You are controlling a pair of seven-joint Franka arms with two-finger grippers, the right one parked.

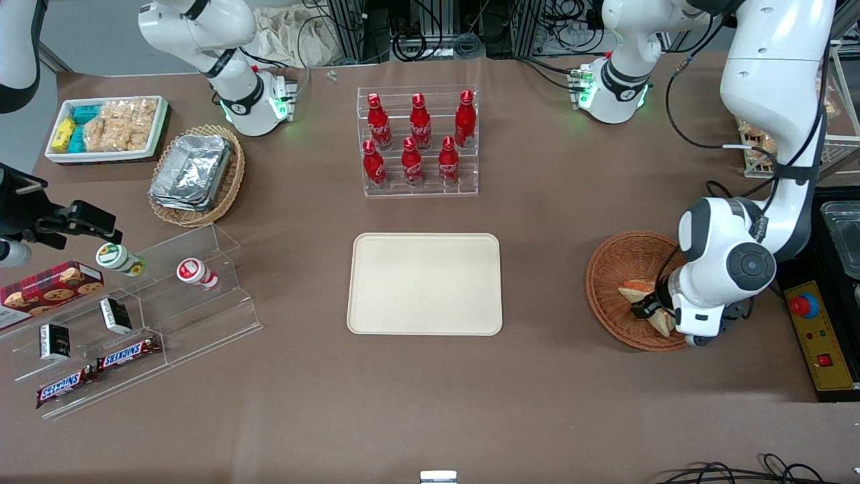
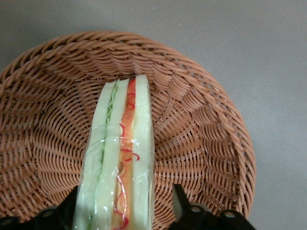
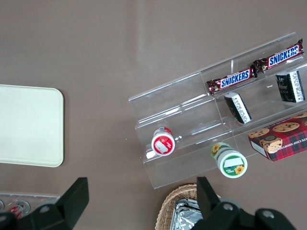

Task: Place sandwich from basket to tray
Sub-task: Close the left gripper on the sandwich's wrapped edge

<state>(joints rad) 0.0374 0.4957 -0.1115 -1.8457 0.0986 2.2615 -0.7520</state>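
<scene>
The tray (image 1: 424, 284) lies bare near the middle of the worktop (image 1: 537, 403), well apart from the basket (image 1: 608, 282), which sits toward the working arm's end. The grasp step is judged to be in hand: the tool (image 2: 124, 211) is lowered into the basket with one finger (image 2: 180, 199) at each flank of the sandwich (image 2: 122, 163), which stands on edge with its filling showing. Whether the fingers are pressed on the bread or just beside it cannot be told, so the clamp is not confirmed. Next, a firm but gentle squeeze is called for, then a straight lift over the basket wall and a carry across to the tray.

In the front view the tool is mostly hidden by the arm's wrist, and two wedges seem to be in the basket; how many are there cannot be settled. In the wrist view the sandwich's nearer end is cut off.
</scene>
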